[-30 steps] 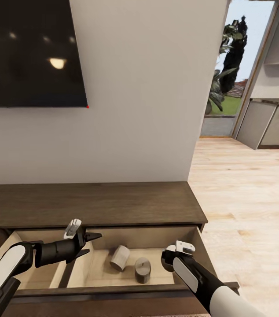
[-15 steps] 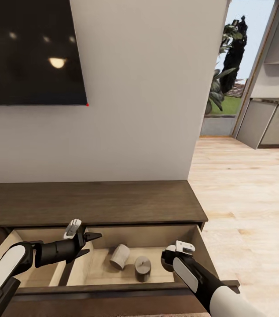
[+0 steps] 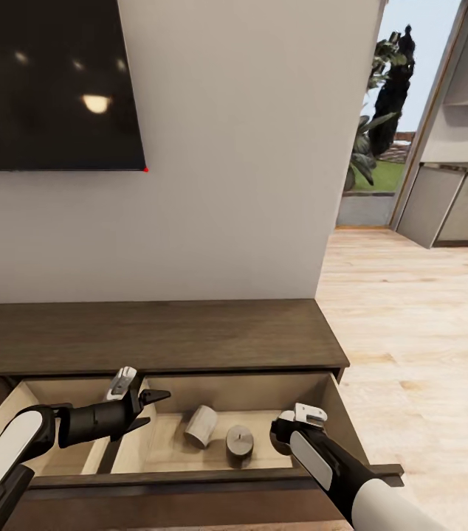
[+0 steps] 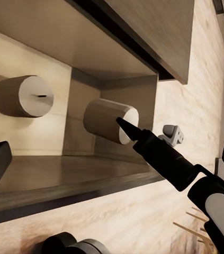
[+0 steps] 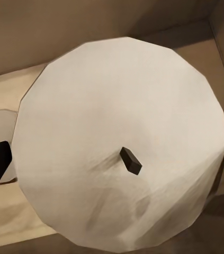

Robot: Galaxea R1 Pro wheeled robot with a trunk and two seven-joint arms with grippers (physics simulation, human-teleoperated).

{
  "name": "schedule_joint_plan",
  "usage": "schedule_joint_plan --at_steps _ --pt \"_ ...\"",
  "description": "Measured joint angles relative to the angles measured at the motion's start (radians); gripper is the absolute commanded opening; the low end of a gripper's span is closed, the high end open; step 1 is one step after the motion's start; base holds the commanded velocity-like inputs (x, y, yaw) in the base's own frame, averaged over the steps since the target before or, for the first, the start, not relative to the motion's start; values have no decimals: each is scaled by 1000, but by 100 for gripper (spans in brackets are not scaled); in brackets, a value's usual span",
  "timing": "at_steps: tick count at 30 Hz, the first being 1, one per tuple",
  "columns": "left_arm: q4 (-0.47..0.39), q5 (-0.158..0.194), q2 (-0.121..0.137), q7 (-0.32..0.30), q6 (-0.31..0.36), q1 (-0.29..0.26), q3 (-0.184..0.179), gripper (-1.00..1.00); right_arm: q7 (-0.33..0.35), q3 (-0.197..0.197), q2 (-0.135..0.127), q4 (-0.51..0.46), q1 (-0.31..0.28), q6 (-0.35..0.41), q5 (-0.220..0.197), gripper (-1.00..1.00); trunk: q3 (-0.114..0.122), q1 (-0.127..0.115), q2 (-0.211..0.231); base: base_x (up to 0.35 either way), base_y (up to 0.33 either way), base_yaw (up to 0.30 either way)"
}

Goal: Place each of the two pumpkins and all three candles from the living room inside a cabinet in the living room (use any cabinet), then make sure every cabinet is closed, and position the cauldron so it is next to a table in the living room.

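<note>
A: Candles, two in the open drawer (image 3: 341, 420) of the cabinet (image 3: 153, 335). Upright candle (image 3: 240, 445): axis vertical, wick end up. Tipped candle (image 3: 201, 426): lying on its side, just beside the upright one, touching or not I cannot tell.

B: Which way does the tipped one point?

A: Long axis runs diagonally on the drawer floor, one flat end toward the drawer front, the other toward the back. In the left wrist view both show again, upright candle (image 4: 24, 96) with its wick slot visible, tipped candle (image 4: 109, 120) only partly in view at the left edge.

B: Third candle?

A: Held candle (image 5: 119, 156), up close in the right wrist view, flat top and dark wick facing the camera. Right gripper (image 3: 282, 435) sits over the drawer's right part; dark finger tips at both edges of that candle, so it is clamped on it.

B: Left gripper?

A: Left gripper (image 3: 153, 408) hovers over the drawer's divider, fingers spread wide, nothing between them, pointing toward the candles.

B: Surroundings?

A: TV (image 3: 49, 81) on the wall above, plank floor (image 3: 418, 332) to the right.
</note>
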Motion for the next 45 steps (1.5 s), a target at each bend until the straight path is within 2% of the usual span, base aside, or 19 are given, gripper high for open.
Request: schedule_joint_plan --at_steps 12,13,26,39,43,45 --pt "0 0 0 0 0 0 0 100 -2 0 0 2 0 0 -1 -100 0 0 0 0 0 0" --pt "0 0 0 0 0 0 0 100 -1 0 0 2 0 1 -2 100 0 0 0 0 0 0" --pt "0 0 0 0 0 0 0 100 -12 1 1 1 0 -14 12 100 0 0 0 0 0 0" --pt "1 0 -6 4 -2 0 0 100 -2 0 0 0 0 -2 4 100 41 -50 91 0 0 0" --pt "2 0 -7 7 -2 0 0 100 3 -1 0 -2 0 62 -2 100 53 -65 119 0 0 0" --pt "2 1 -7 7 -2 -1 0 100 9 -33 0 -12 0 96 -7 100 59 -73 133 -46 0 0"
